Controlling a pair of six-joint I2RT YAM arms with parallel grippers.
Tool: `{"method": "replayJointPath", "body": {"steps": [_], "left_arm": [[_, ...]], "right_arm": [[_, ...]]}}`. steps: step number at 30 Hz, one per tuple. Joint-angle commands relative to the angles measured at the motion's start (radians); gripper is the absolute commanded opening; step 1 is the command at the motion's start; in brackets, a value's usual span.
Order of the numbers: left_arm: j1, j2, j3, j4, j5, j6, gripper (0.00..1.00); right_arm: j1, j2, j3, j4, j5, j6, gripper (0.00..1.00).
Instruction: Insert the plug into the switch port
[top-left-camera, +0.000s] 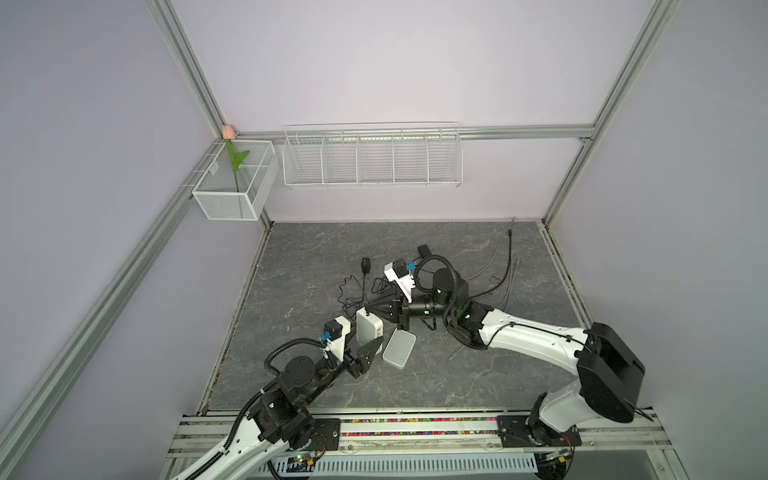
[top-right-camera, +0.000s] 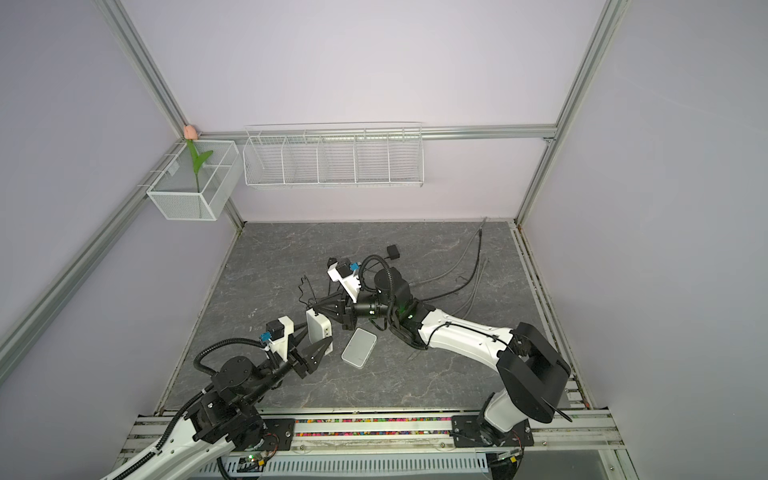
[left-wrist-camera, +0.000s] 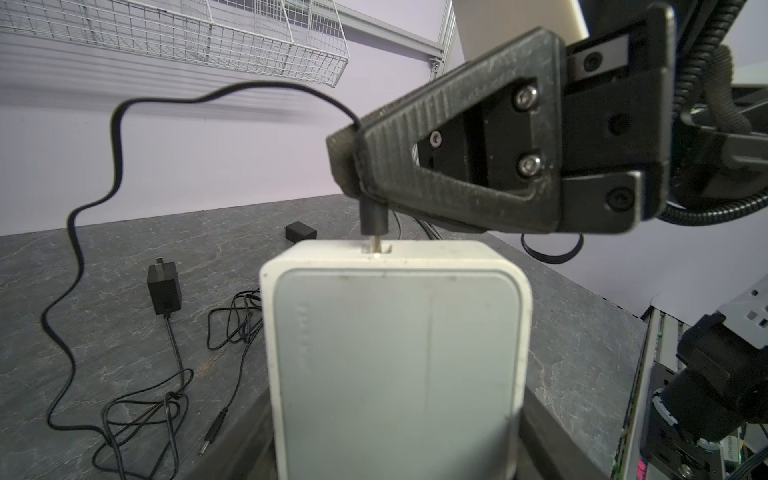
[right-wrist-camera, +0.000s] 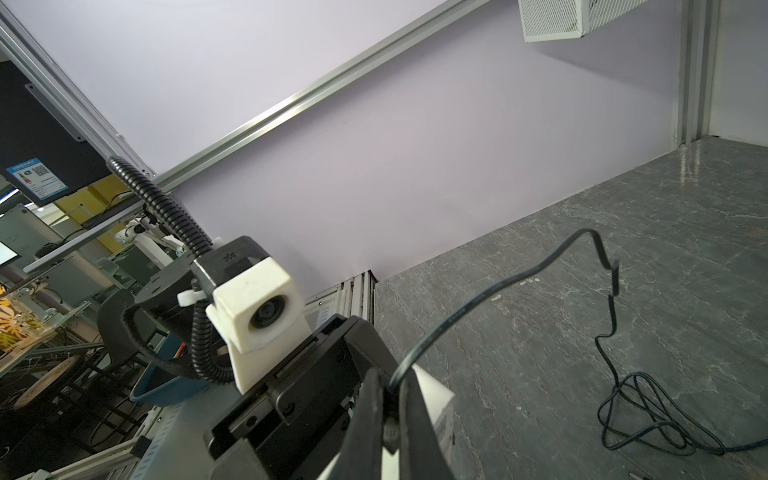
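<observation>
So the switch (left-wrist-camera: 395, 353) is a little white case with rounded corners and a pale grey face, a bit scuffed. It's standing up on end rather than lying flat. In both top views it sits between the fingers of the left hand (top-right-camera: 311, 340), which presses on its two sides and holds it upright over the grey marble-look tabletop (top-left-camera: 457, 374). I can't tell whether its lower end touches the tabletop.

The plug (left-wrist-camera: 373, 216) is a short black barrel with a thin metal pin. It's right above the switch's upper edge, pointing straight down at it, and the pin reaches into the small notched port (left-wrist-camera: 377, 249) there. A sliver of bare pin shows between barrel and port, so the barrel itself isn't touching the switch.

The right hand (left-wrist-camera: 349, 166) comes in over the switch with its fingers pressed together, pinching the plug's back end. The barrel sticks out from under the fingertips. The black cable (left-wrist-camera: 112, 166) leaves the other side of the fingers, arcs up and away from the switch, then drops into a loose tangle on the tabletop.

Also around the switch are a flat white box (top-left-camera: 399, 345) lying face up just beside it and a black adapter (left-wrist-camera: 164, 289) beyond it, well apart.
</observation>
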Motion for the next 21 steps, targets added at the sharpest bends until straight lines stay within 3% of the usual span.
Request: {"method": "replayJointPath", "body": {"steps": [1, 8, 21], "left_arm": [[0.005, -0.027, 0.101, 0.366, -0.063, 0.026, 0.00], [0.005, -0.024, 0.115, 0.362, -0.075, 0.046, 0.00], [0.005, 0.004, 0.117, 0.398, -0.106, 0.071, 0.00]], "right_arm": [[0.026, 0.049, -0.064, -0.239, -0.042, -0.006, 0.07], [0.044, 0.051, -0.058, -0.293, -0.015, -0.027, 0.07], [0.083, 0.061, -0.065, -0.394, 0.141, -0.022, 0.07]]}}
